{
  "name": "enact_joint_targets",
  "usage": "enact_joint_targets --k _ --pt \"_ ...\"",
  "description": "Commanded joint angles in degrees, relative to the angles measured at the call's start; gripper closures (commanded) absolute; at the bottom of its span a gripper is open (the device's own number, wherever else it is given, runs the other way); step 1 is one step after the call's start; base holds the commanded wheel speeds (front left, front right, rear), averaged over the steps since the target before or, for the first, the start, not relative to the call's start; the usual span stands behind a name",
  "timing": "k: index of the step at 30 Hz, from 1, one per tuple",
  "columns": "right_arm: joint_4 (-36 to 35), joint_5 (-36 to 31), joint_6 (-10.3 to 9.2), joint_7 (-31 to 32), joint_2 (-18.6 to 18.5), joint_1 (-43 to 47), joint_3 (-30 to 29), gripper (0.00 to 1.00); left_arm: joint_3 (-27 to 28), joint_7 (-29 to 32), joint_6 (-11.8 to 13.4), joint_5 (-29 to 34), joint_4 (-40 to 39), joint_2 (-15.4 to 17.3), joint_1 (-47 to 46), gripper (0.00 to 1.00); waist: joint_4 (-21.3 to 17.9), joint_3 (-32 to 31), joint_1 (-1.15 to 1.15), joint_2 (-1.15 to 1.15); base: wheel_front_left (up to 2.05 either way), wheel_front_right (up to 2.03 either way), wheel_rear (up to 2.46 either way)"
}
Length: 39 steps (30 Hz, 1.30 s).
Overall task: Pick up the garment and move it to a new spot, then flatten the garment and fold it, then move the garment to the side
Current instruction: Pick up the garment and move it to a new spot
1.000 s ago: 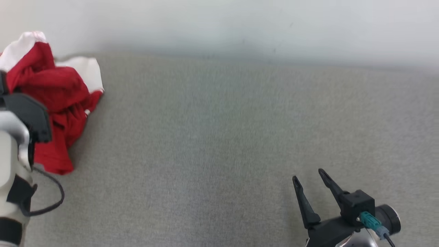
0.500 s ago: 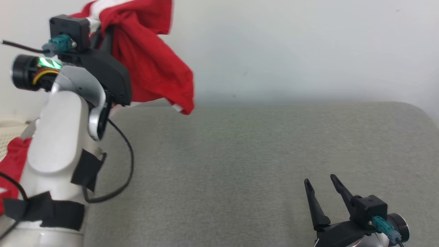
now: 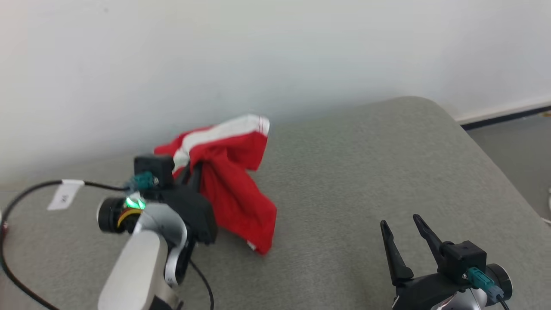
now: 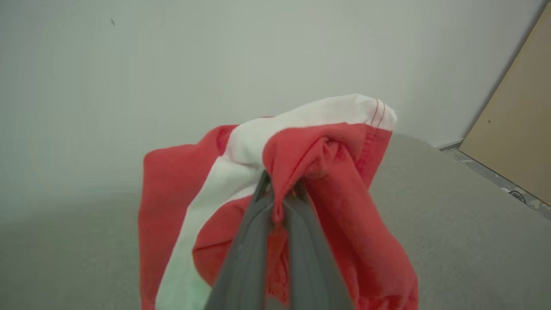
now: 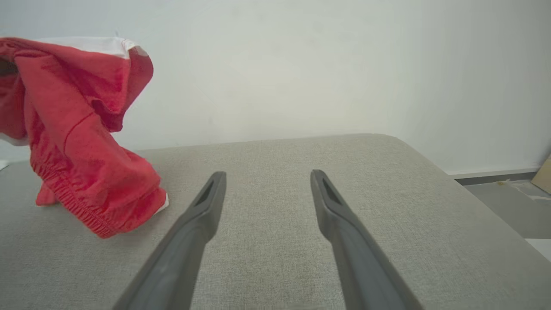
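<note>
My left gripper [image 4: 282, 191] is clamped on a bunched fold of the red-and-white garment [image 3: 234, 193]. Cloth covers its fingertips, so the pinch itself is hidden. The garment hangs crumpled left of centre over the grey cushion [image 3: 366, 163], its long axis dropping from white band to red hem. I can't tell whether the hem touches. My right gripper [image 3: 398, 221] has its fingers parted and is well apart from the garment.

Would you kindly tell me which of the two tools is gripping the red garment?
The left tool, shut on the garment; the right tool stands open, empty.
</note>
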Motion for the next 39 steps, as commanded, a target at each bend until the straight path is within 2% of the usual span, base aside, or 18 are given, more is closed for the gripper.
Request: enact_joint_targets --k 1,2,3,4,9,13,18,24,29,34,39 --pt "0.06 0.65 -0.12 -0.53 0.04 -0.65 0.16 0.00 -0.29 0.15 0.42 0.20 0.30 0.00 1.38 1.00 -3.97 1.55 0.00 0.00 0.00 0.00 0.00" --pt "0.18 0.64 -0.12 -0.59 0.04 -0.66 0.23 0.00 -0.81 0.25 0.41 0.52 0.88 0.01 2.44 1.00 -4.20 1.64 0.00 0.00 0.00 0.00 0.00" --pt "0.35 0.69 -0.12 -0.67 0.04 -0.65 0.35 0.00 -1.11 -0.14 0.45 0.57 1.30 0.02 3.59 0.71 -4.42 1.62 0.00 0.00 0.00 0.00 0.00" --pt "0.57 0.74 -0.12 -0.84 0.04 -0.56 0.40 0.00 -1.33 -0.09 0.37 0.40 1.84 -0.01 4.76 0.00 -4.57 1.50 0.00 0.00 0.00 0.00 0.00" --pt "1.49 1.34 -0.12 -1.33 0.04 0.25 0.29 0.00 -1.10 -2.81 0.19 -1.21 2.47 -0.12 9.96 0.00 -3.94 0.13 0.00 0.00 0.00 0.00 0.00" --pt "1.75 0.87 -0.12 -1.48 0.04 1.17 -0.22 0.00 -1.22 -5.49 -0.55 -2.07 0.83 0.02 13.98 0.00 -1.59 -1.59 0.00 0.00 0.00 0.00 0.00" --pt "1.80 0.98 -0.12 -1.58 0.02 2.33 -0.80 0.00 0.06 -10.67 0.40 -2.67 -4.37 0.85 19.17 0.00 1.80 -3.46 0.00 0.00 0.00 0.00 0.00" --pt "2.07 3.14 -0.12 -2.00 0.01 3.95 -1.49 0.00 1.37 -20.95 1.86 -1.52 -13.99 0.89 27.53 0.00 6.00 -4.89 0.00 0.00 0.00 0.00 0.00" --pt "2.66 4.04 -0.12 -3.02 0.00 5.00 -1.68 0.00 3.28 -23.08 1.91 -2.19 -18.89 0.90 34.52 0.00 8.59 -5.69 0.00 0.00 0.00 0.00 0.00" --pt "4.08 2.98 -0.12 -5.07 0.01 5.53 -2.50 0.00 7.09 -23.44 3.36 -2.85 -20.69 0.29 38.56 0.00 10.45 -5.83 0.00 0.00 0.00 0.00 0.00" --pt "6.94 1.86 -0.12 -9.26 0.01 5.79 -3.10 0.00 8.66 -23.37 2.25 -0.23 -19.73 1.76 40.64 0.00 11.81 -5.84 0.00 0.00 0.00 0.00 0.00"
